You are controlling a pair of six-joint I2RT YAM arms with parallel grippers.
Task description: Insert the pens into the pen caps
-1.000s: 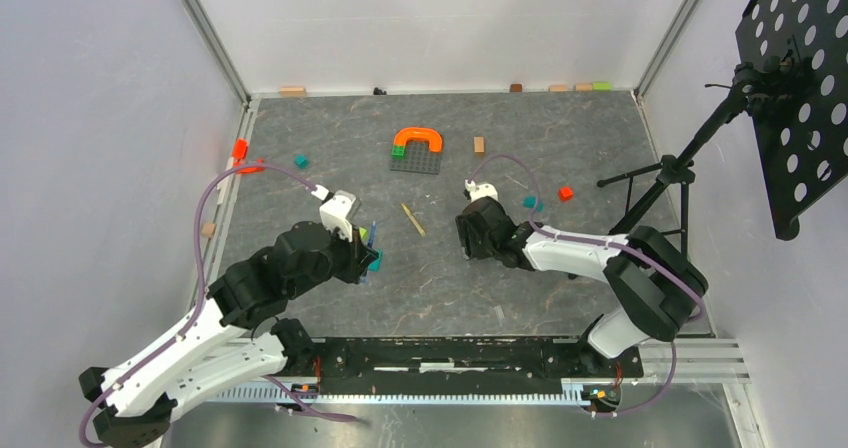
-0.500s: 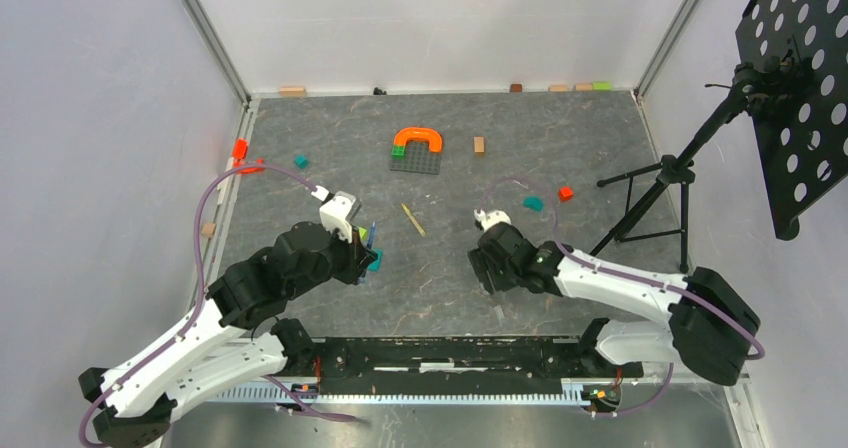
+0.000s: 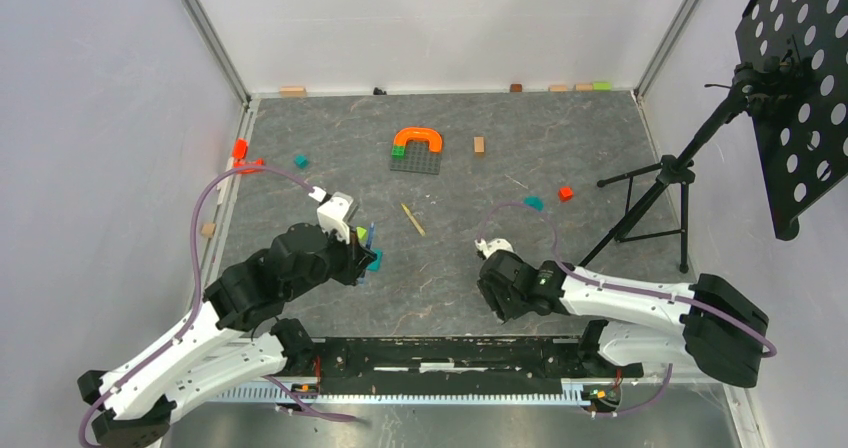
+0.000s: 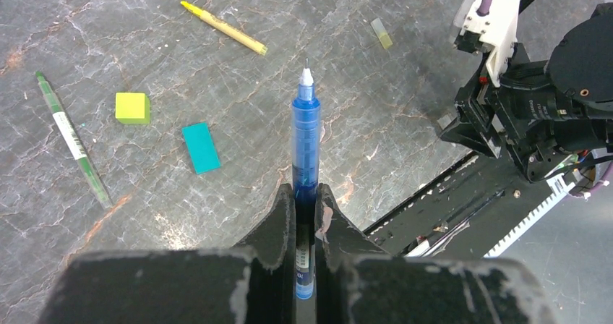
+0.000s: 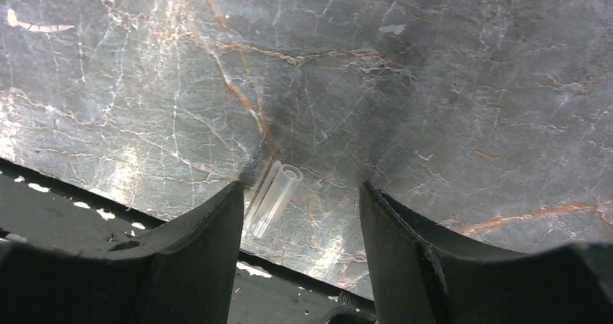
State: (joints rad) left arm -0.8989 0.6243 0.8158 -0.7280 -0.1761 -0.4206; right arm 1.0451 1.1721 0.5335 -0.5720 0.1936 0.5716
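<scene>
Right gripper point(image 5: 300, 192) is down low at the table's point(image 5: 448, 78) near edge, jaws spread wide, and a clear pen cap point(image 5: 273, 198) lies flat between them, nearer one finger. Left gripper point(image 4: 305, 194) is clamped on the blue pen point(image 4: 305, 132), tip pointing outward. Farther out, the yellow pen point(image 4: 223, 27) and green pen point(image 4: 71, 136) lie loose, well apart.

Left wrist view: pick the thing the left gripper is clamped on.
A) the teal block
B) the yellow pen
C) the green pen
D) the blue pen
D: the left gripper is shut on the blue pen, with its tip pointing away, while the green pen and the yellow pen lie loose, apart from it.
</scene>
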